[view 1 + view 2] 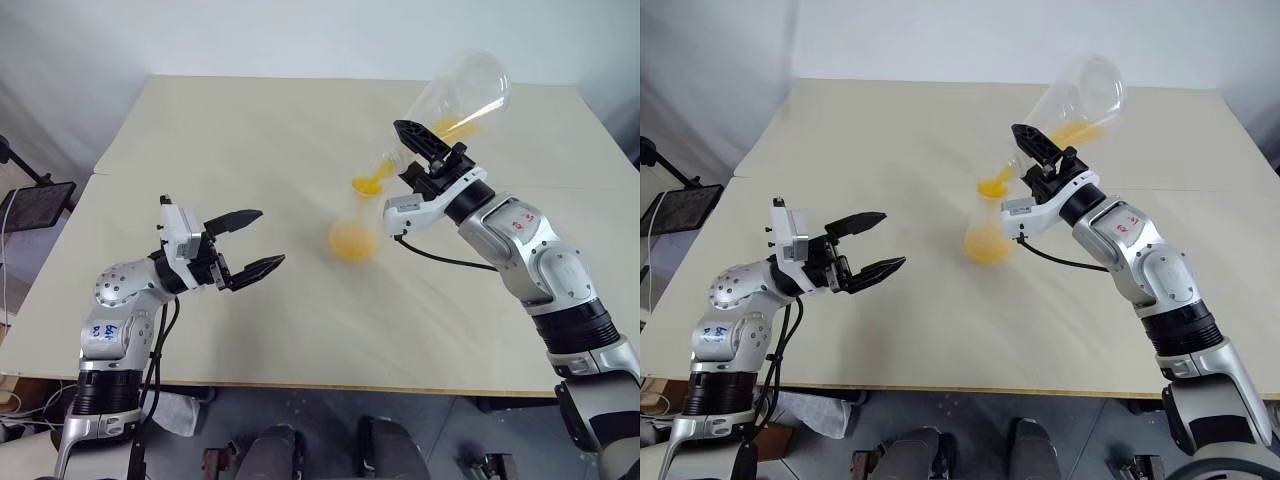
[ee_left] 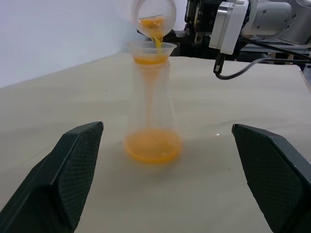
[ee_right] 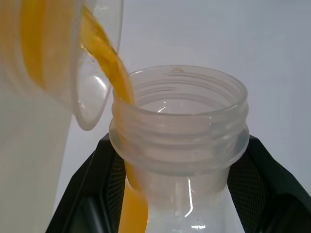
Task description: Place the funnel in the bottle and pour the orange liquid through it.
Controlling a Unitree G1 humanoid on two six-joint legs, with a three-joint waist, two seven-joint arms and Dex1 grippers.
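Observation:
The bottle [image 2: 153,121] stands upright mid-table with the funnel [image 2: 151,51] seated in its mouth. My right gripper [image 1: 425,150] is shut on the neck of a wide-mouthed flask [image 1: 458,92], which is tipped mouth-down over the funnel. The orange liquid [image 1: 352,242] pools in the bottle's base, more fills the funnel [image 1: 368,185], and some is left in the tilted flask. A thin stream [image 3: 114,73] runs from the flask's threaded mouth [image 3: 180,111]. My left gripper [image 1: 265,238] hangs open to the left of the bottle, apart from it, its jaws facing the bottle.
The beige table [image 1: 250,130] has a seam across its middle and its front edge is near me. A black stand [image 1: 35,205] sits off the table's left side. A black cable [image 1: 440,258] loops from my right wrist above the tabletop.

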